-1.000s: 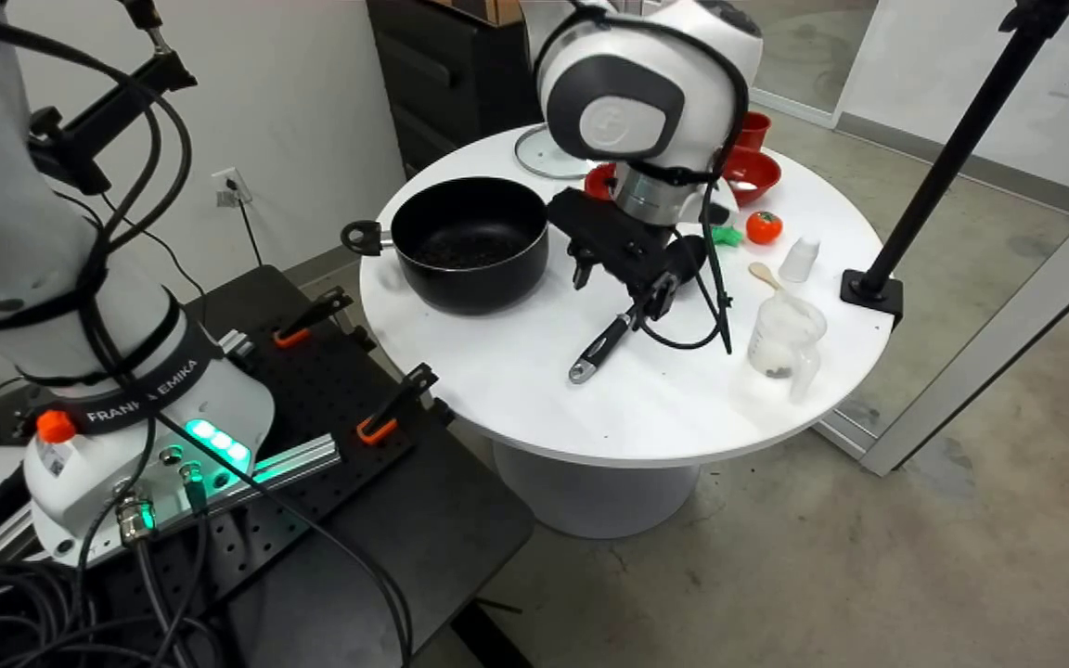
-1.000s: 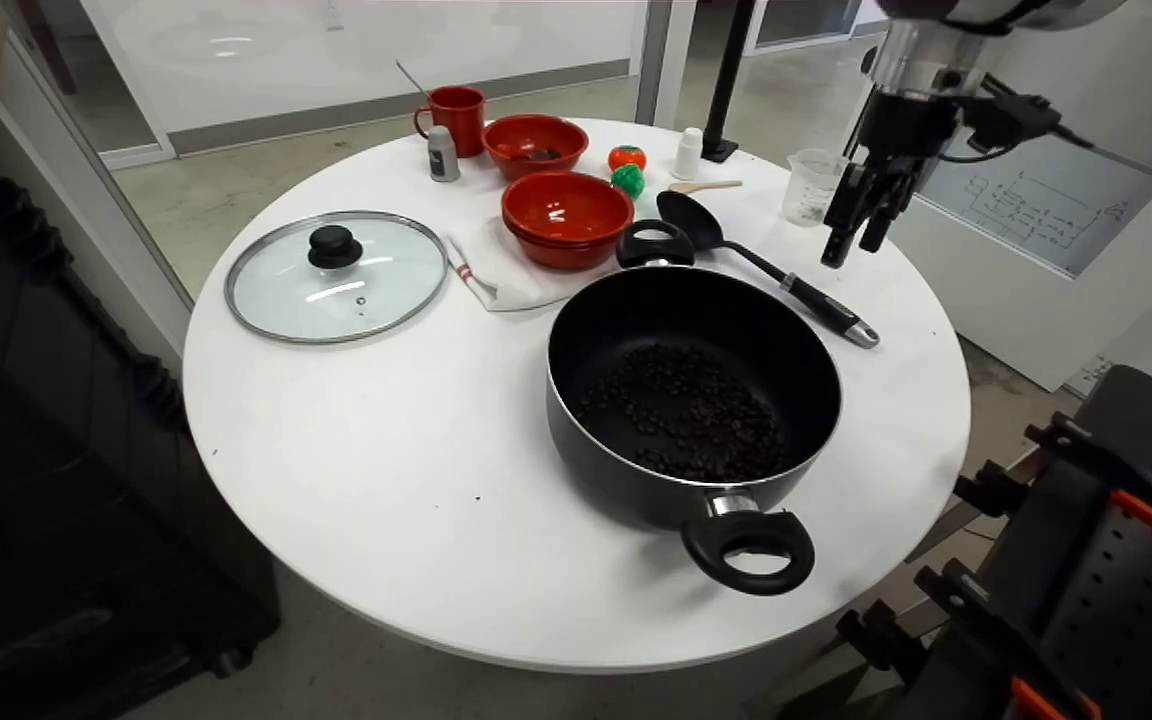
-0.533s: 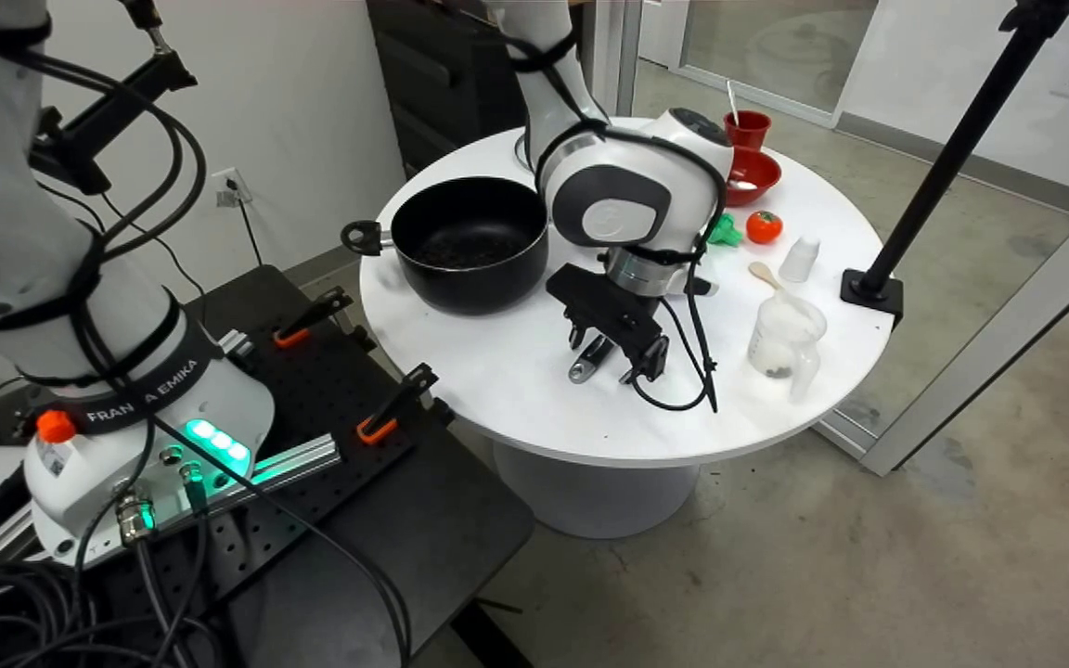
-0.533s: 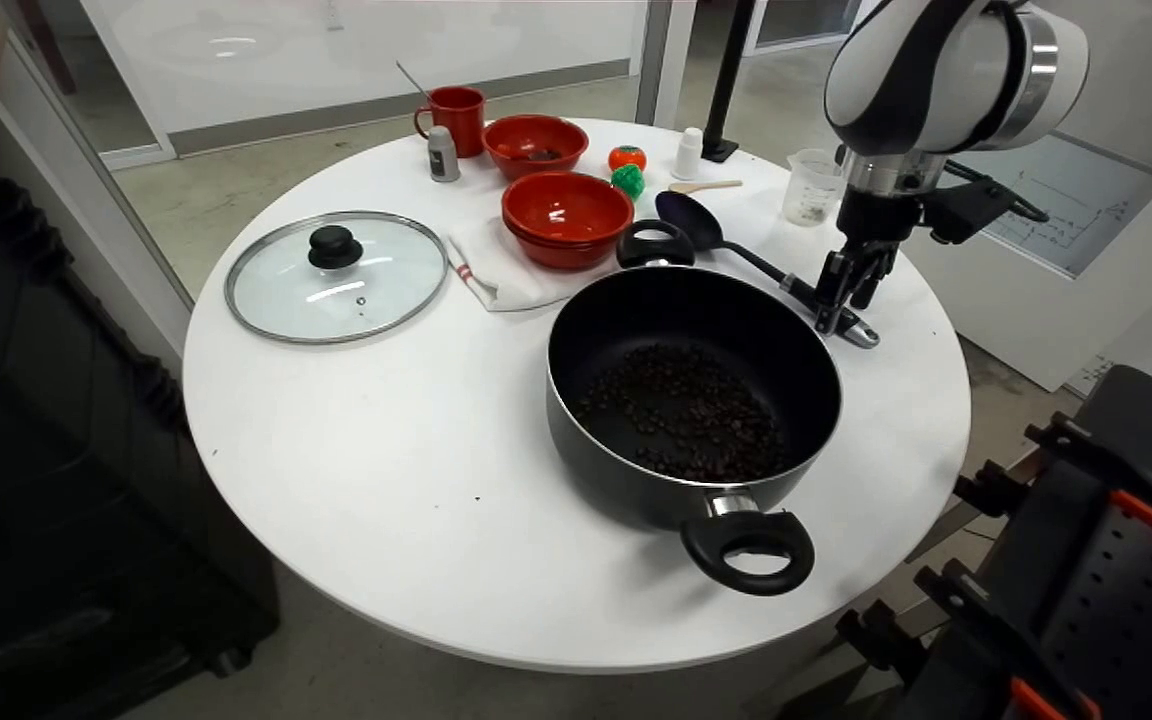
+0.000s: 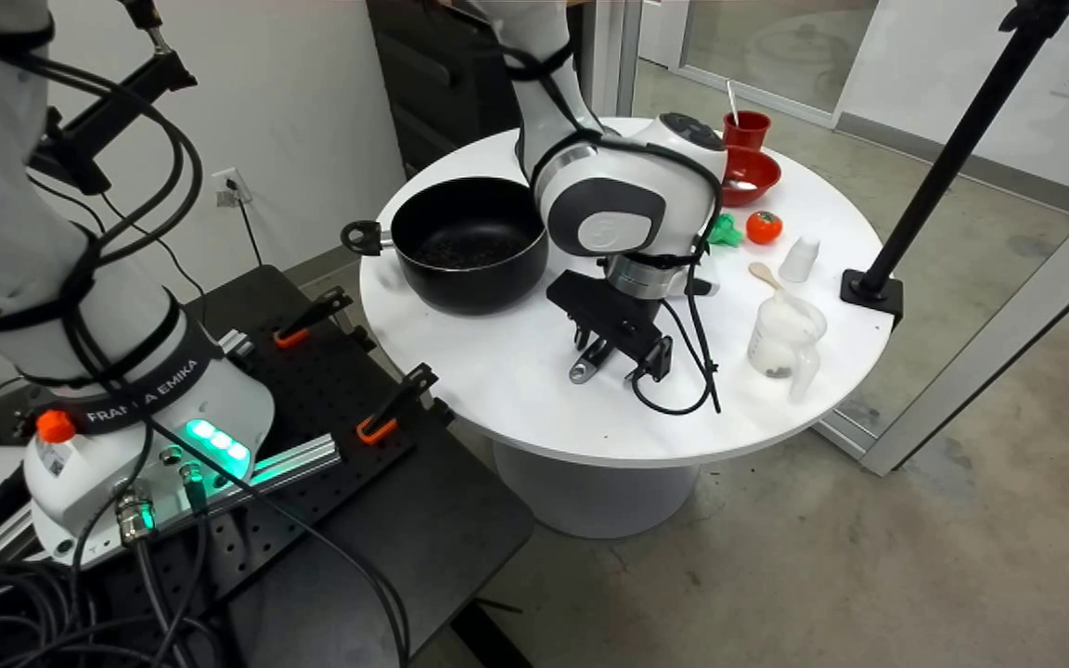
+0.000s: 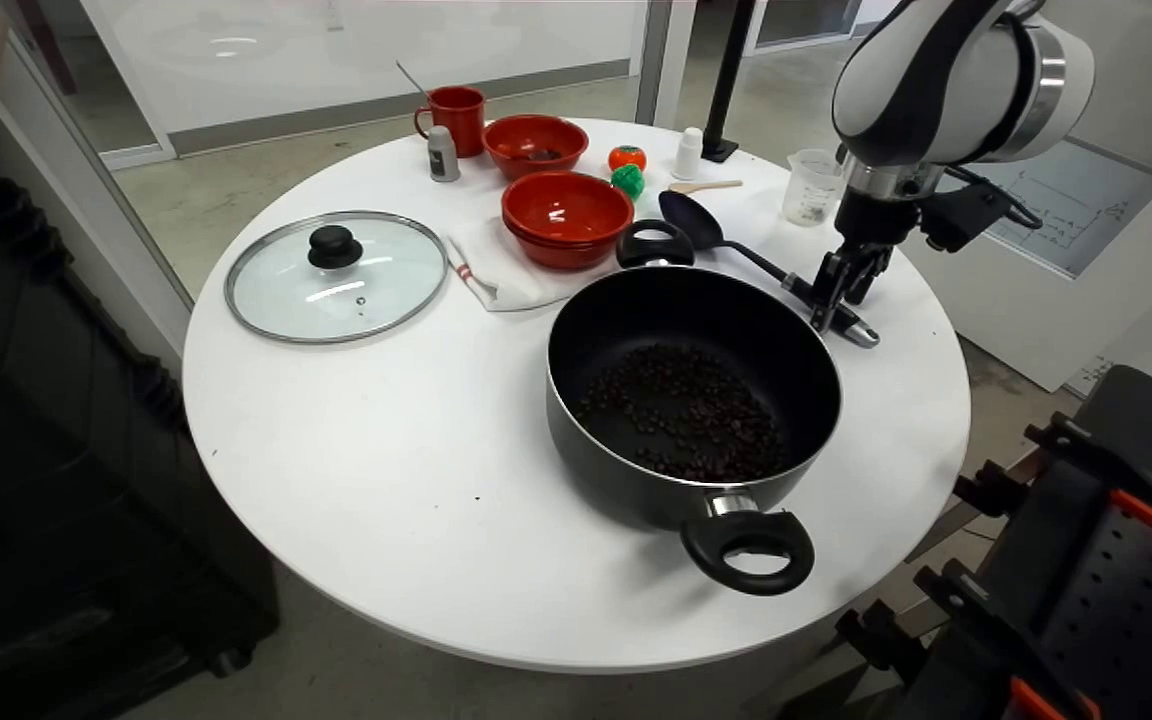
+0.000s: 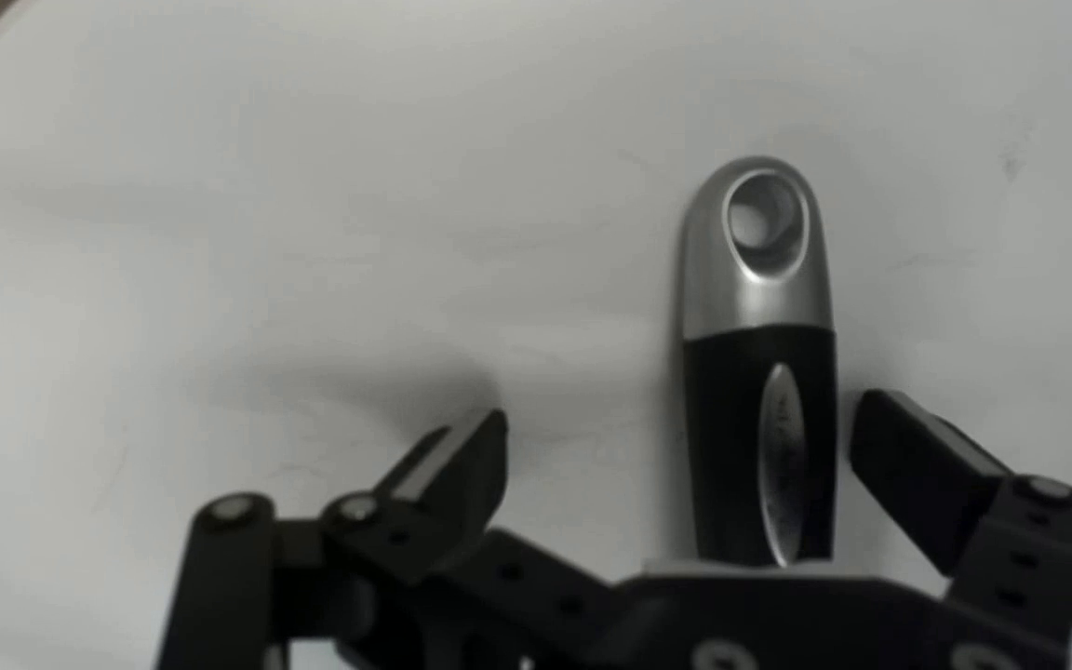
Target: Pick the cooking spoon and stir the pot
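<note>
A: How far along is this stirring job?

B: Pretty early, tbh. The gripper (image 7: pixel 680 414) is low over the cooking spoon (image 7: pixel 759 359), jaws spread either side of the handle, nothing gripped. In the wrist view the handle sits right beside the 3 o'clock finger (image 7: pixel 917 465), touching or not is hard to say, with an obvious gap toward 9.

A: So the spoon's just lying there?

B: Yep, on the white table (image 6: pixel 386 480). With the pot (image 6: pixel 606 475) as a clock face in an exterior view, the spoon's oval head (image 6: pixel 691 220) is outside the rim at 12, and the handle ends between 2 and 3. Lining up looks mostly sorted. Gripping, lifting, getting it over the rim and the actual stirring are all left.

A: Lid out of the way at least?

B: Yeah, the glass lid (image 6: pixel 336 285) lies between 9 and 10 o'clock, clear disc, metal edge, black knob (image 6: pixel 334 245).

A: And materials?

B: Pot's round, dull black, thin bright rim, chunky loop handles (image 6: pixel 751 530) near 12 and between 5 and 6. Inside there's a loose layer of small dark beans (image 6: pixel 686 410), coffee probably. The spoon looks like black plastic, with a silvery end cap (image 7: pixel 750 302), a slanted oval hang hole and a little oval badge on the grip.
</note>
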Robot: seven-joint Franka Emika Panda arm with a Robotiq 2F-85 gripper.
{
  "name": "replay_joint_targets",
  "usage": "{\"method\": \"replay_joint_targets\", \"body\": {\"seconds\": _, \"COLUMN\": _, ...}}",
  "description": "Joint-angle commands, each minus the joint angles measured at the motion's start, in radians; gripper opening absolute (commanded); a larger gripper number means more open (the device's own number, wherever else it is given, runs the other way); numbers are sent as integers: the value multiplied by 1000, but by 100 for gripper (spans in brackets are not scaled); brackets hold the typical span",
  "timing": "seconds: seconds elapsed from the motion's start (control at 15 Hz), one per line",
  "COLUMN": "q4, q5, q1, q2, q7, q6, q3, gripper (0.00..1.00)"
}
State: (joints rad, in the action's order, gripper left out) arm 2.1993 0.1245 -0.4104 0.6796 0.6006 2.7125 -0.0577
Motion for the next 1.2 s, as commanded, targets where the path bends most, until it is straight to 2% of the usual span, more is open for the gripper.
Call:
{"method": "replay_joint_targets", "body": {"seconds": 0.0, "q4": 76, "q5": -10, "q1": -65, "q2": -34, "q7": 9, "q6": 93, "q3": 55, "gripper": 100}}
{"method": "replay_joint_targets", "body": {"seconds": 0.33, "q4": 181, "q5": -36, "q1": -106, "q2": -60, "q7": 7, "q6": 266, "q3": 97, "gripper": 100}}
{"method": "replay_joint_targets", "body": {"seconds": 0.47, "q4": 233, "q5": -75, "q1": -102, "q2": -79, "q7": -5, "q6": 347, "q3": 99, "gripper": 100}}
{"method": "replay_joint_targets", "body": {"seconds": 0.6, "q4": 274, "q5": -130, "q1": -79, "q2": -96, "q7": -28, "q6": 381, "q3": 78, "gripper": 100}}
{"method": "replay_joint_targets", "body": {"seconds": 0.67, "q4": 289, "q5": -153, "q1": -74, "q2": -101, "q7": -37, "q6": 389, "q3": 72, "gripper": 94}}
{"method": "replay_joint_targets", "body": {"seconds": 0.73, "q4": 299, "q5": -175, "q1": -70, "q2": -105, "q7": -43, "q6": 388, "q3": 68, "gripper": 73}}
{"method": "replay_joint_targets", "body": {"seconds": 0.87, "q4": 313, "q5": -207, "q1": -73, "q2": -119, "q7": -53, "q6": 369, "q3": 68, "gripper": 69}}
{"method": "replay_joint_targets", "body": {"seconds": 1.13, "q4": 332, "q5": -230, "q1": -106, "q2": -146, "q7": -58, "q6": 364, "q3": 92, "gripper": 38}}
